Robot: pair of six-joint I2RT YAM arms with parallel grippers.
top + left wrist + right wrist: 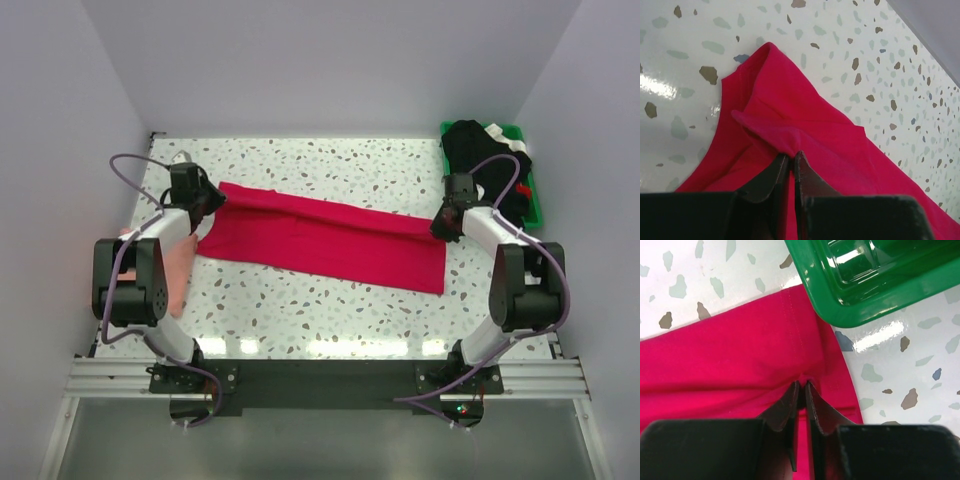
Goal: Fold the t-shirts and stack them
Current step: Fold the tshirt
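A crimson-red t-shirt (320,238), folded into a long band, lies slantwise across the speckled table. At its left end my left gripper (210,203) is shut on a raised fold of the red cloth (790,110), and the pinch shows at the gripper's tips (792,154). My right gripper (443,222) is at the band's right end. Its jaws stand a thin slit apart, with a pucker of the red shirt (730,350) caught at the gripper's tips (802,384) beside the hem. A pale pink t-shirt (180,270) lies by the left edge, partly under the left arm.
A green plastic bin (537,200) stands at the back right with dark clothes (480,150) in it. In the right wrist view the bin's corner (860,295) lies just beyond the red shirt's hem. White walls close in the table on three sides.
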